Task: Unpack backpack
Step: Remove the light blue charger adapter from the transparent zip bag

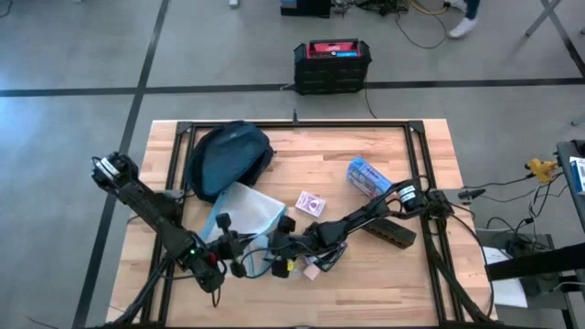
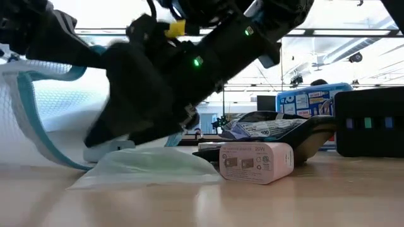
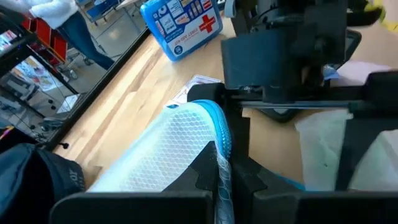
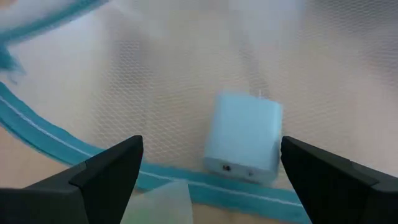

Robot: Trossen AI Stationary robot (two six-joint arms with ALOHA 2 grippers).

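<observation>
Navy backpack (image 1: 228,158), soft fabric, rounded oblong, lying at the far left of the wooden table (image 1: 402,265), well apart from both grippers. Just in front of it, a flat mesh pouch (image 1: 245,210), white honeycomb netting edged with teal zipper tape, one corner lifted. Left gripper (image 3: 222,177) at the near left, fingers pressed together, pinching the pouch's teal edge. Right gripper (image 4: 208,165) just beside it, reaching across from the right, fingers spread wide over the netting, nothing between them. On the mesh in the right wrist view, a small white charger block (image 4: 242,138), smooth, rounded corners. A second, pink charger (image 2: 255,162) lying on the bare wood near the grippers, printed label facing the low camera. Pale green sheet (image 2: 148,165), thin and translucent, flat beside it. Small patterned card box (image 1: 311,203) mid-table. Blue first-aid pack (image 1: 367,176) with red cross farther right. Long dark flat case (image 1: 391,232) near it. Beyond the table, a black box with a red top (image 1: 332,66) on the floor.
</observation>
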